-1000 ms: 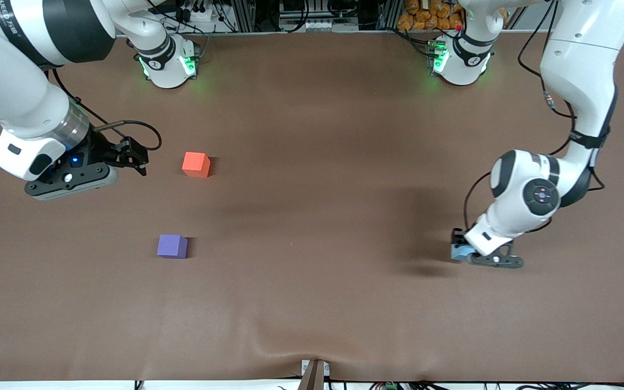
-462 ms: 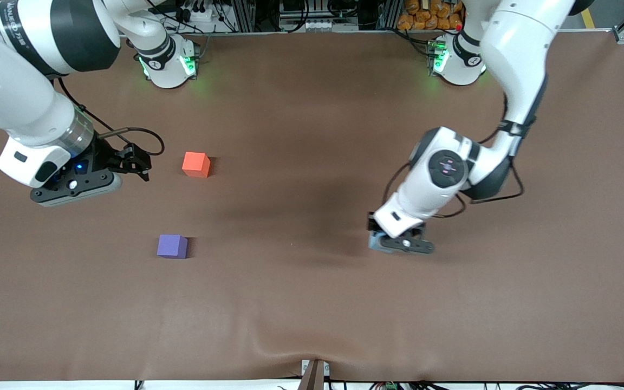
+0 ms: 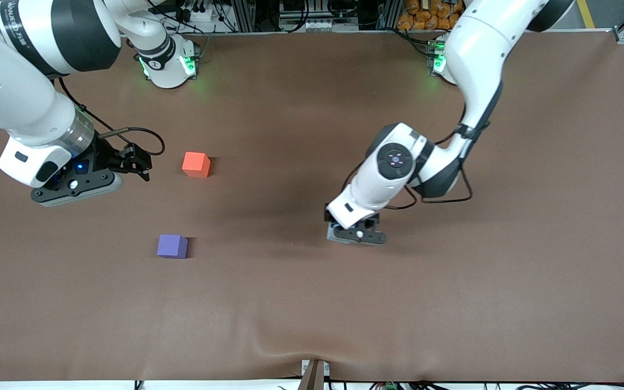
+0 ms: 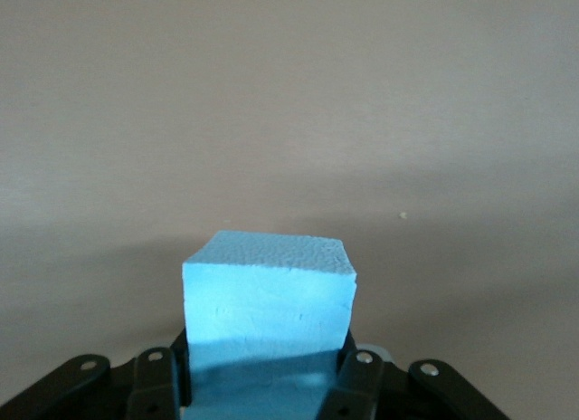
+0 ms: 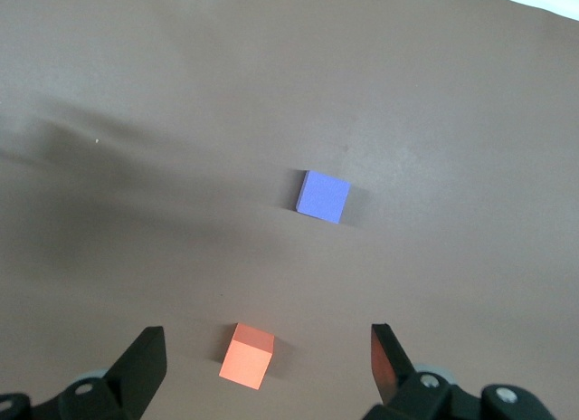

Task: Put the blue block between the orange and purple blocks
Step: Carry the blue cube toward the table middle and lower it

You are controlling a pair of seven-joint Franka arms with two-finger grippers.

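Note:
The blue block is clamped between the fingers of my left gripper. In the front view the left gripper hangs low over the middle of the table and hides the block almost wholly. The orange block and the purple block sit apart toward the right arm's end, the purple one nearer the front camera. My right gripper is open and empty, in the air beside the orange block. The right wrist view shows the orange block between its open fingers and the purple block farther off.
A brown cloth covers the table, with a wrinkle by the front edge above a small bracket. The two arm bases stand along the back edge.
My left arm has carried the blue block from the left arm's end of the table to its middle, toward the other two blocks. The right arm has barely moved.

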